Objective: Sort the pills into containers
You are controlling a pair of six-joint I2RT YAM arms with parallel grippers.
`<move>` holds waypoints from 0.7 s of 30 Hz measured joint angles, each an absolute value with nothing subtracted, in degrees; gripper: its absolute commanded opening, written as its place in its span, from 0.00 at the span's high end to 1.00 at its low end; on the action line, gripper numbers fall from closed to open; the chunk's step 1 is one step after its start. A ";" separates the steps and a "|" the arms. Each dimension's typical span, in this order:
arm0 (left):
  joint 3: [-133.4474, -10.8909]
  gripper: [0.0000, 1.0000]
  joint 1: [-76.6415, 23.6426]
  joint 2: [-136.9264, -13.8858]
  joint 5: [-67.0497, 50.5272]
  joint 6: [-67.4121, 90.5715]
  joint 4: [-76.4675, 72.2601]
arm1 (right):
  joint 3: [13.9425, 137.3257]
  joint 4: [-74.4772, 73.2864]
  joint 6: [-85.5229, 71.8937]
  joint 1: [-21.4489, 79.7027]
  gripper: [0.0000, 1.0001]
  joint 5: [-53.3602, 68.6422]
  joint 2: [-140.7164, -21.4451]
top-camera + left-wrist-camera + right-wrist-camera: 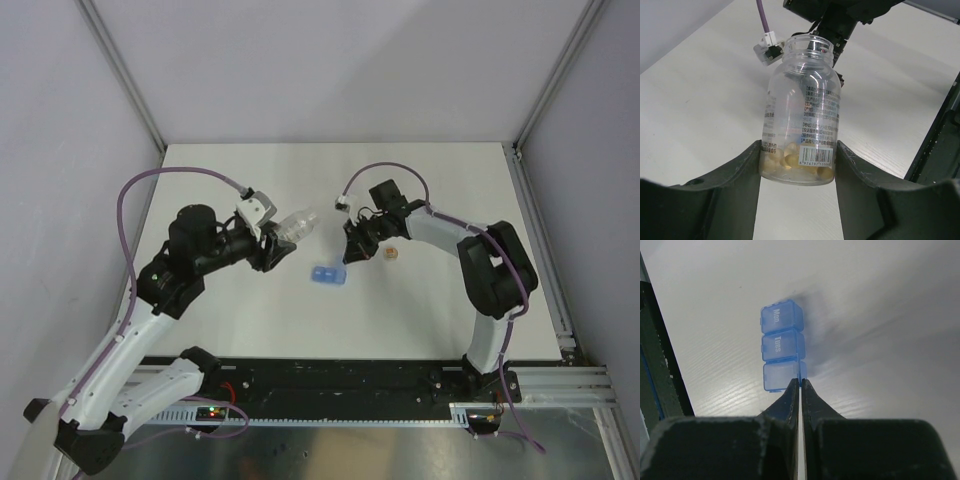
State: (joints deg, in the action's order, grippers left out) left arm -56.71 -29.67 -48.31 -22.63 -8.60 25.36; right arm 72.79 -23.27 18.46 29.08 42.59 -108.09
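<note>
Black fingers [740,175] of the left gripper [799,150] fill the bottom of the left wrist view. They squeeze a clear bottle [802,95] low on its sides. The mouth of the bottle is open and points away from the fingers, toward the right arm. The pills [790,161] lie in a small yellow-brown heap at the bottom of the bottle, down between the two fingers. From above, the bottle is held out over the white table [430,190].

The right gripper [800,385] is almost all the way closed. Its tips pinch a thin blue edge at the near corner of the containers [782,347]. The containers are a blue strip of three little boxes in a row, lying on the table. Two boxes say Mon and Tues. The word on the box nearest the tips cannot be read. From above, the strip lies between the two grippers, closer to the right one. A small brown piece [392,254] lies on the table beside the right arm, too small to tell what it is.
</note>
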 measured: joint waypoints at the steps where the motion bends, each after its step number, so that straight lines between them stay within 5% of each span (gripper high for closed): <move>1: -56.60 1.00 -29.65 -48.40 -22.63 -8.60 25.30 | 71.85 -22.46 17.98 28.93 1.00 42.35 -107.46; 21: -54.78 1.00 -29.65 -49.98 -22.65 -8.51 22.90 | 55.37 -4.43 7.75 27.53 1.00 36.42 -95.79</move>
State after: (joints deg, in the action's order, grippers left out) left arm -54.78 -29.65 -49.98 -22.65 -8.51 22.90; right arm 55.37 -4.43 7.75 27.53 36.42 -95.79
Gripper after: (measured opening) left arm 0.574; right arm 0.029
